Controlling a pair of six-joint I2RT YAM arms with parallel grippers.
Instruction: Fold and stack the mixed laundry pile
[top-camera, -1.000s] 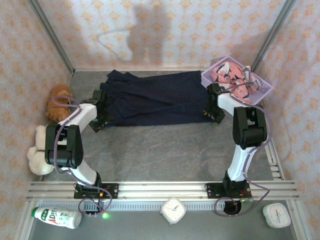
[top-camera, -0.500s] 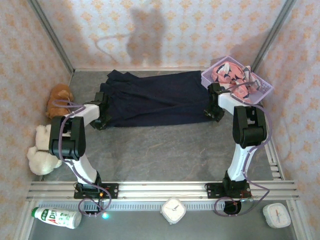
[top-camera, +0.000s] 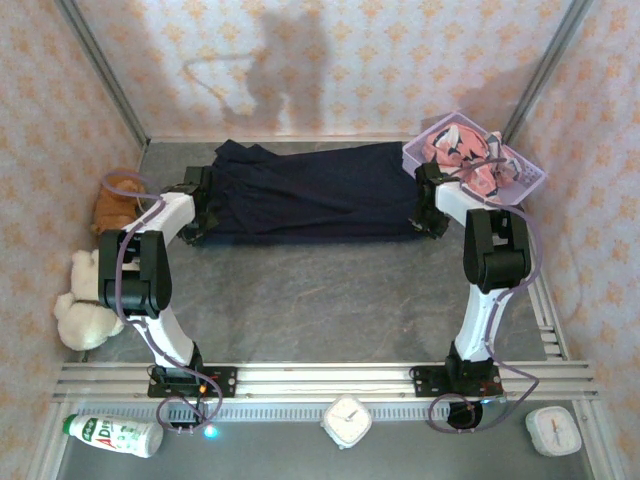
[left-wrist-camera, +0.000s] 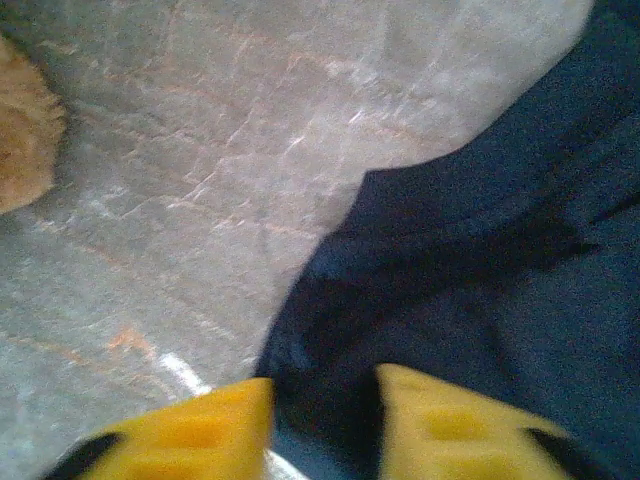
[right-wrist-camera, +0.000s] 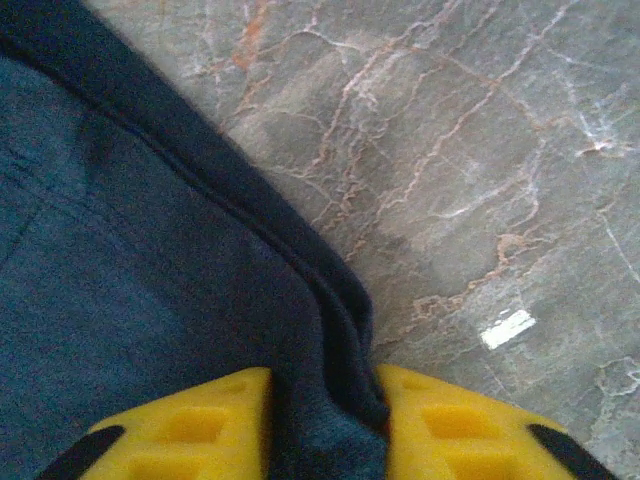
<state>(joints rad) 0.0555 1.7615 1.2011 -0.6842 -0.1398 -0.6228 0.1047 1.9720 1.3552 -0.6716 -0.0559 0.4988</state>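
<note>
Surface: gray veined table (top-camera: 320, 300), closed in by patterned walls at the left, right and back.
Navy garment (top-camera: 310, 195): spread wide across the upper middle of the top view, reaching from one arm to the other.
Left gripper (left-wrist-camera: 318, 400): at the garment's left edge. Its yellow fingers (left-wrist-camera: 200, 430) sit at the bottom of the left wrist view with a corner of dark cloth in the narrow gap between them. I cannot tell whether the cloth is pinched.
Right gripper (right-wrist-camera: 322, 400): at the garment's right edge, narrowed onto the hem, which is bunched between the fingers and touches both.
Pink garment (top-camera: 470, 160): heaped in the basket (top-camera: 412, 152) at the upper right of the top view, just behind the right gripper and apart from the navy cloth.
Top view adds: both arms, the garment's full spread, and a brown plush (top-camera: 115, 205) and a cream plush (top-camera: 80, 310) at the left wall.
Wrist views add: the cloth's place between the fingers, the doubled hem at the right edge, and bare table beyond each edge of the cloth.
</note>
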